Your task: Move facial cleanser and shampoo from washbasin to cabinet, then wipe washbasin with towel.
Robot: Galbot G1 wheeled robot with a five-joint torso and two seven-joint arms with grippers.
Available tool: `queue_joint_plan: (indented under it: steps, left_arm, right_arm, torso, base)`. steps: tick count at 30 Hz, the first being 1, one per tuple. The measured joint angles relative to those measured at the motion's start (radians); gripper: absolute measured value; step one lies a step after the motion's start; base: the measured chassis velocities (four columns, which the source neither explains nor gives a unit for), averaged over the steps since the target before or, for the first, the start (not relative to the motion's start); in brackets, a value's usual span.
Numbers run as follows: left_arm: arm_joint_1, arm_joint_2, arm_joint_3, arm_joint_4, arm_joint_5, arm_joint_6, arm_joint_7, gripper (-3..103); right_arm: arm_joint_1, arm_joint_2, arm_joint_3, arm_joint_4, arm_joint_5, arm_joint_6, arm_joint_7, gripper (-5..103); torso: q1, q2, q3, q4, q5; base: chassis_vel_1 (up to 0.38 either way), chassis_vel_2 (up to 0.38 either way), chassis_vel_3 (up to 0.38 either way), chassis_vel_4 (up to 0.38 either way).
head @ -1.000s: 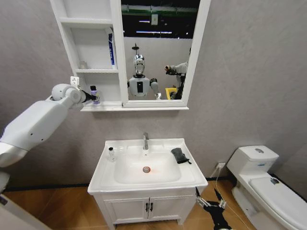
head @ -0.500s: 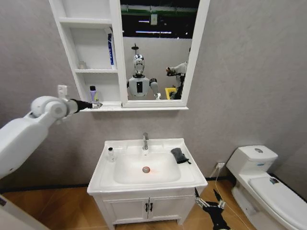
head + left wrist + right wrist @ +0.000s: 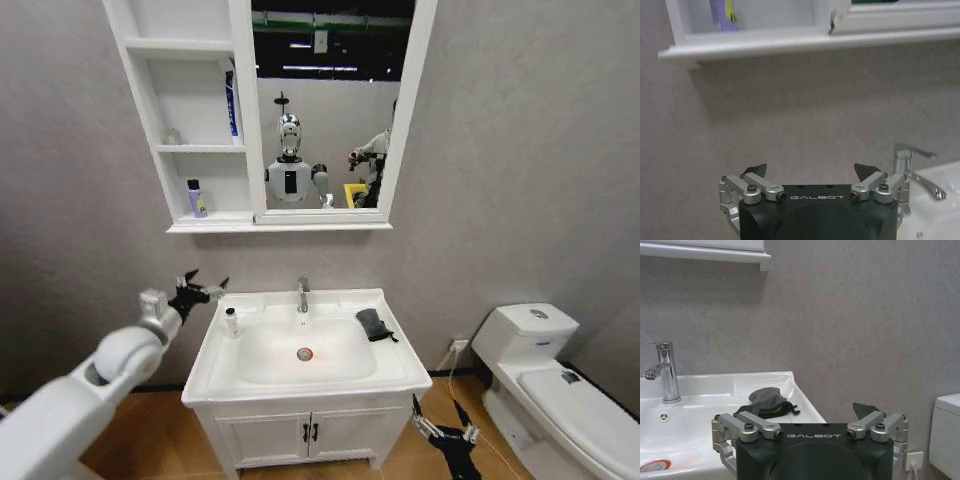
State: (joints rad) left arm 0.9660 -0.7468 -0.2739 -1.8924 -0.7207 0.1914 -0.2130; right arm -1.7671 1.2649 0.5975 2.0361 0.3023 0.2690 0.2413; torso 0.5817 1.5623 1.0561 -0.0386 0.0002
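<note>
Purple bottle [image 3: 198,198] stands on the cabinet's [image 3: 190,110] lowest shelf. Left pincer [image 3: 197,290], spread and empty, hovers left of the washbasin [image 3: 400,372]; it should straddle the small clear bottle [image 3: 232,322] squarely before closing. Right pincer [image 3: 444,428] hangs spread, low right.

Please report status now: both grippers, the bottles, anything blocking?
Left gripper open, empty, beside white ceramic washbasin. Right gripper open, low. Purple bottle on white cabinet shelf; small clear bottle on basin. Nothing blocking.

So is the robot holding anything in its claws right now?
No. The left gripper hangs open and empty beside the washbasin, and the right gripper, low by the vanity, is open and empty too.
</note>
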Motion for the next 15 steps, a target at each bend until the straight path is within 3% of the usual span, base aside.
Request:
queue_joint_plan:
  steps: [2, 3, 5, 15]
  left_arm:
    - [0.045, -0.090, 0.012, 0.056, 0.075, -0.018, 0.015, 99]
    - [0.045, -0.090, 0.012, 0.056, 0.075, -0.018, 0.015, 99]
    - [0.048, -0.164, 0.035, 0.124, 0.129, -0.029, 0.026, 99]
    - [-0.035, -0.322, 0.054, 0.346, 0.221, -0.070, 0.070, 99]
  right_arm:
    - [-0.006, -0.004, 0.006, 0.020, 0.006, -0.005, 0.003, 100]
    - [-0.006, -0.004, 0.006, 0.020, 0.006, -0.005, 0.003, 100]
    - [-0.009, -0.011, 0.011, 0.044, 0.015, -0.016, 0.006, 100]
    - [-0.012, -0.053, 0.010, 0.169, 0.060, -0.086, 0.013, 100]
  torso:
    - [0.000, 0.000, 0.000, -0.0004, -0.0001]
    - [0.000, 0.000, 0.000, -0.0004, -0.0001]
    - [0.000, 0.000, 0.000, -0.0012, -0.0003]
    - [0.000, 0.000, 0.000, -0.0008, -0.0001]
  base:
    - [0.000, 0.000, 0.000, 0.000]
    - [0.000, 0.000, 0.000, 0.000]
    - [0.000, 0.000, 0.000, 0.000]
    - [0.000, 0.000, 0.000, 0.000]
